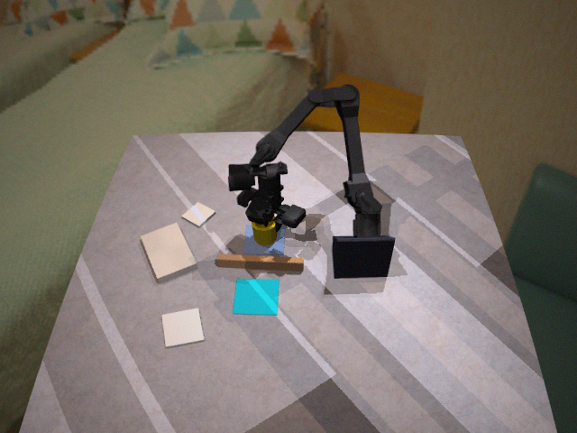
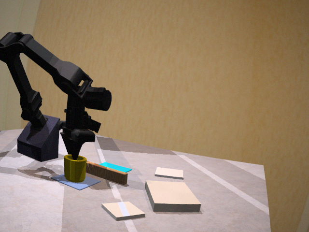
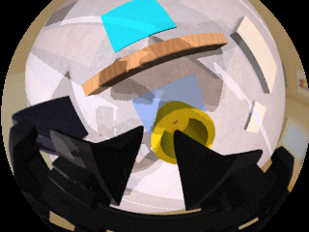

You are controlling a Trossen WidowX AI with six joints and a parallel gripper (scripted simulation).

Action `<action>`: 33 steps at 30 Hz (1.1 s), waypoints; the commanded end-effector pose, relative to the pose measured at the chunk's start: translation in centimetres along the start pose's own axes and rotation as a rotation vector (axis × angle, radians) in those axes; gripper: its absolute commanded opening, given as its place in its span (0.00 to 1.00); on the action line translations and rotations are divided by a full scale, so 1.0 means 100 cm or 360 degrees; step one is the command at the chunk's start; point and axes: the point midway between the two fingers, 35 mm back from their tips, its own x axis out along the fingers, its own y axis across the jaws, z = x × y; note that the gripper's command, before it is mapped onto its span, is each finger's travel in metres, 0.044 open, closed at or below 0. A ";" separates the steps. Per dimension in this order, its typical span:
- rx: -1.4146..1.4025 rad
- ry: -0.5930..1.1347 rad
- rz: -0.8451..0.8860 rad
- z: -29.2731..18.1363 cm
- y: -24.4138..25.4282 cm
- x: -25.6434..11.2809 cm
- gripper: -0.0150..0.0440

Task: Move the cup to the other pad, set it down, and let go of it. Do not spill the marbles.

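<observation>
A yellow cup stands upright on the blue pad. A small red speck shows inside it in the wrist view; the rest of its contents is hidden. The other pad, cyan, lies bare beyond the wooden bar. My gripper points down at the cup, partly open. In the wrist view one fingertip is over the cup's mouth and the other is outside its wall, with a gap between them. Whether a finger touches the cup cannot be told.
A wooden bar lies between the two pads. A thick beige block and two thin beige tiles lie to one side. The dark arm base stands on the other side.
</observation>
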 end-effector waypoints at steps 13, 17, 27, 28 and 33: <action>-0.0013 0.0019 -0.0004 -0.003 0.002 0.026 0.54; -0.0013 0.0019 -0.0004 -0.004 0.002 0.026 0.54; -0.0001 0.0008 -0.0001 -0.002 0.002 0.024 0.43; -0.0001 0.0008 -0.0001 -0.002 0.002 0.024 0.42; -0.0001 0.0008 -0.0001 -0.002 0.002 0.024 0.37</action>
